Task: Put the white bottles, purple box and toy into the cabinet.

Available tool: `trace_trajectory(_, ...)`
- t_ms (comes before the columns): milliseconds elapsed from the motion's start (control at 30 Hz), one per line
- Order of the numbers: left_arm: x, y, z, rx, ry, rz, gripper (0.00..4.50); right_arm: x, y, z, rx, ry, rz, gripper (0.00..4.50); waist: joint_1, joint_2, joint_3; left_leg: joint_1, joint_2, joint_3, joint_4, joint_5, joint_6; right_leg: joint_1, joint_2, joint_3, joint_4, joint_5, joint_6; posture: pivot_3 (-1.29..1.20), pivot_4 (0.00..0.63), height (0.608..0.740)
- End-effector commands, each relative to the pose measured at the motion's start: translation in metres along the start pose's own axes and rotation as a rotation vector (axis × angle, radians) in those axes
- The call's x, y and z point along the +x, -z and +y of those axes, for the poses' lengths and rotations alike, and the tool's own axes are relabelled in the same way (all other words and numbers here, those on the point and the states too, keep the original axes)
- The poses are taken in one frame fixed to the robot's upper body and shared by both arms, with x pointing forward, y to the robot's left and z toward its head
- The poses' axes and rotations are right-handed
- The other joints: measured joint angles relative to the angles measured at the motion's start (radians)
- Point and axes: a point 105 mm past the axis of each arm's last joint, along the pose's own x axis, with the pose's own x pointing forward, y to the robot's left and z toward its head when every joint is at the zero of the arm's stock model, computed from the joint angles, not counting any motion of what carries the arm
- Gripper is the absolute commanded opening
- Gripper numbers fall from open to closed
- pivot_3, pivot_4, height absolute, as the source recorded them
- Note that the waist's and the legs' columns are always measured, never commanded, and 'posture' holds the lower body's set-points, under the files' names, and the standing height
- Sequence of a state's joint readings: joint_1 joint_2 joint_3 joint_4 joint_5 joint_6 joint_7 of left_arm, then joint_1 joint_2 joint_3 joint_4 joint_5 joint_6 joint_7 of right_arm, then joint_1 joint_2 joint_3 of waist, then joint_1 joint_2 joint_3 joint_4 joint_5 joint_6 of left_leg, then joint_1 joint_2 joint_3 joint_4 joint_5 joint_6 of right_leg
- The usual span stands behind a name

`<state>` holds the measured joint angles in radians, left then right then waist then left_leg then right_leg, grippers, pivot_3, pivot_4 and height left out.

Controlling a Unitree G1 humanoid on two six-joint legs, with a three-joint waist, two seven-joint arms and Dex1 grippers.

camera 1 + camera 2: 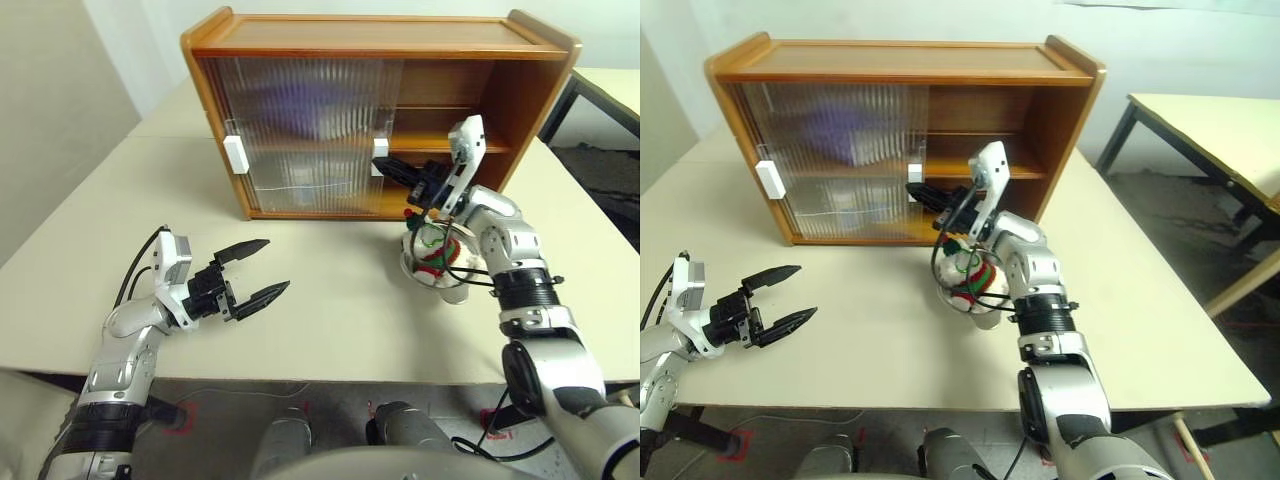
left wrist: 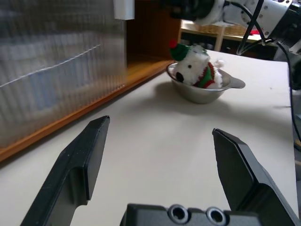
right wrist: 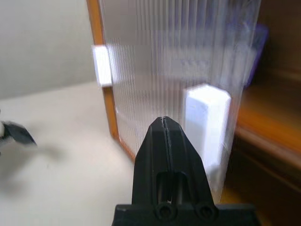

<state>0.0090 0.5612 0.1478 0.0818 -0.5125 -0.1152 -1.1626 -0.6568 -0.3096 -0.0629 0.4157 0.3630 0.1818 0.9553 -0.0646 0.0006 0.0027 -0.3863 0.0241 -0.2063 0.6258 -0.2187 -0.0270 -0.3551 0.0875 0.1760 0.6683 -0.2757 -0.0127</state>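
**Right hand at the door handle, toy waiting in its bowl**

The toy (image 1: 434, 255) is lying in a shiny metal bowl (image 2: 205, 89) on the table (image 1: 330, 300), just in front of the cabinet's (image 1: 380, 50) open right half. The purple box (image 1: 845, 130) is showing as a lavender blur behind the ribbed sliding doors (image 1: 300, 130), on the upper shelf; what may be the white bottles is only a pale smudge behind the lower glass, too vague to name.

The right hand (image 1: 392, 169) is hovering directly above the toy, its fingers pressed together and gripping nothing, pointing toward the white block handle (image 3: 205, 123) at the edge of the doors. The toy is sitting below and slightly behind those fingertips, so this arm is by far the nearer one.

The left hand (image 1: 258, 270) is resting well apart over bare table, its fingers spread wide and empty, aiming toward the bowl. Nothing is standing between the bowl and the open compartment; the bowl's rim looks like the only hindrance to a grasp.
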Motion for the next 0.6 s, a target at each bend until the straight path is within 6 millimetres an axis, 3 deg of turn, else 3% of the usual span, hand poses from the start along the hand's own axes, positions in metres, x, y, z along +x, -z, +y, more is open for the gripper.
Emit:
trace_trajectory(33, 0.001, -0.001, 0.0, -0.003, 0.002, -0.003, 4.5, -0.025, 0.001, -0.01, 0.02, 0.021, 0.03, 0.98, 0.005, 0.0, 0.0, 0.0, 0.0, 0.0, 0.0, 0.0, 0.0, 0.0, 0.0, 0.0, 0.0, 0.0, 0.0, -0.09, 0.0, 0.74)
trace_trajectory(233, 0.003, -0.002, 0.0, -0.005, 0.012, -0.01, 4.5, -0.088, -0.011, -0.033, 0.02, 0.1, 0.137, 3.24, 0.012, 0.0, 0.0, -0.001, -0.001, 0.001, 0.001, -0.001, -0.002, 0.001, 0.0, 0.0, 0.0, -0.001, 0.0, -0.1, 0.0, 0.74)
trace_trajectory(333, 0.004, 0.0, -0.002, -0.02, 0.03, -0.012, 4.5, -0.112, -0.015, -0.019, 0.094, 0.008, 0.276, 4.38, 0.011, 0.0, 0.0, 0.0, -0.001, 0.005, 0.001, -0.001, -0.003, 0.003, 0.002, -0.002, 0.0, -0.003, 0.002, -0.11, 0.0, 0.74)
trace_trajectory(433, 0.005, 0.0, -0.003, -0.03, 0.041, -0.02, 4.5, -0.124, -0.018, -0.003, 0.147, -0.067, 0.377, 4.45, 0.002, 0.0, 0.0, 0.003, -0.001, 0.012, 0.001, -0.002, -0.004, 0.006, 0.004, -0.002, 0.0, -0.011, 0.015, -0.13, 0.0, 0.74)
trace_trajectory(600, 0.008, -0.001, -0.007, -0.034, 0.083, -0.03, 4.5, -0.131, -0.014, 0.019, 0.176, -0.165, 0.535, 4.45, -0.008, -0.002, -0.001, 0.004, -0.004, 0.016, 0.008, -0.003, -0.003, 0.009, 0.002, 0.002, 0.0, -0.012, 0.02, -0.13, 0.0, 0.74)
